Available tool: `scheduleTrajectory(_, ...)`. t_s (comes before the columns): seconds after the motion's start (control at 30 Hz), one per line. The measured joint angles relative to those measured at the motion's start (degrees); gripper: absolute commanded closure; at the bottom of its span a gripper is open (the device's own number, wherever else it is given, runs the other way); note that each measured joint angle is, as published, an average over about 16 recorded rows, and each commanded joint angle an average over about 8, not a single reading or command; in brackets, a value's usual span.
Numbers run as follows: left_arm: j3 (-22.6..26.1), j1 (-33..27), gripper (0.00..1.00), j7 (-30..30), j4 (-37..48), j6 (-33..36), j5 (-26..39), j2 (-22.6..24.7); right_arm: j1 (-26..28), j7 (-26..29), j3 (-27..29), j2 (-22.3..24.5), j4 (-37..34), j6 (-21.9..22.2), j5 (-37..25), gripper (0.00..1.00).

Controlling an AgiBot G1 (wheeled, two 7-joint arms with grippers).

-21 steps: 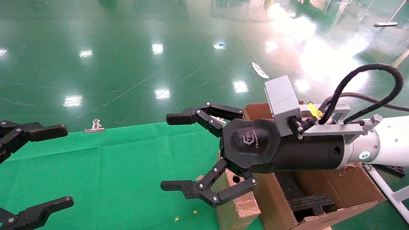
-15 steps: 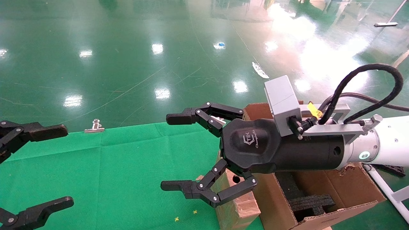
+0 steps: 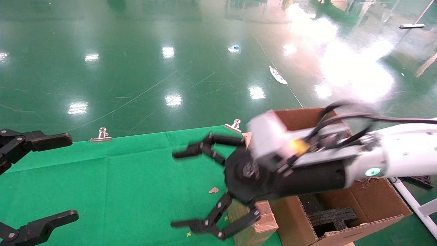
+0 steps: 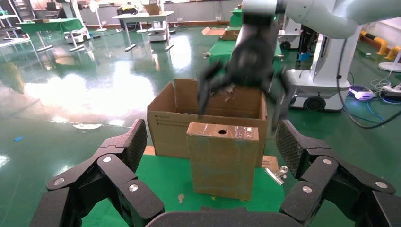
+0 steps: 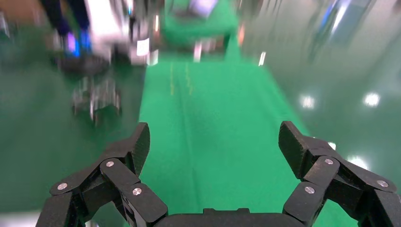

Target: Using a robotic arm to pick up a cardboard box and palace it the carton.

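Meanwhile, right of centre in the head view, the right gripper (image 3: pixel 186 189) hangs above the upright cardboard box (image 3: pixel 254 222) with jaws spread wide, empty. Beside it, lower right, sits the carton (image 3: pixel 372 201). Far left, the left gripper (image 3: pixel 51 177) waits, jaws wide.

white robotic arm (image 3: pixel 403 155), black end effector (image 3: pixel 191 188), seemingly cabled

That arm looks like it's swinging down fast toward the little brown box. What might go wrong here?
The right claw is wide open and moving just above the cardboard box, which stands upright on its narrow edge on the green cloth. A glancing touch might tip it over. The box's taped face looks glossy, so the fingers might slip. The carton stands close beside it, so the arm might bump its flaps.
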Motion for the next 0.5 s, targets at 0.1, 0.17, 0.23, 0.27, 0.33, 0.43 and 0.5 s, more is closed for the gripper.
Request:
scheduleTrajectory(0.1,0.0,0.0,0.0,0.0,0.0,0.0,0.0,0.0,3.4,0.7,-4.0,-1.6,0.5,-0.8,-5.8,0.0)
scheduleTrajectory(0.17,0.0,0.0,0.0,0.0,0.0,0.0,0.0,0.0,6.0,1.1,-6.9,-2.7,0.7,-1.3,-9.7,0.0)
scheduleTrajectory(0.23,0.0,0.0,0.0,0.0,0.0,0.0,0.0,0.0,8.7,1.6,-9.9,-3.8,0.8,-1.8,-13.1,0.0)
scheduleTrajectory(0.27,0.0,0.0,0.0,0.0,0.0,0.0,0.0,0.0,10.0,1.9,-11.3,-4.3,0.8,-2.0,-14.6,0.0)
scheduleTrajectory(0.33,0.0,0.0,0.0,0.0,0.0,0.0,0.0,0.0,12.5,2.5,-14.1,-5.0,0.7,-2.4,-17.1,0.0)
scheduleTrajectory(0.43,0.1,0.0,0.0,0.0,0.0,0.0,0.0,0.0,16.2,3.6,-17.8,-5.6,0.7,-2.7,-19.9,0.0)
scheduleTrajectory(0.5,0.1,0.0,0.0,0.0,0.0,0.0,0.0,0.0,18.8,4.3,-20.1,-5.5,0.6,-2.8,-21.4,0.0)
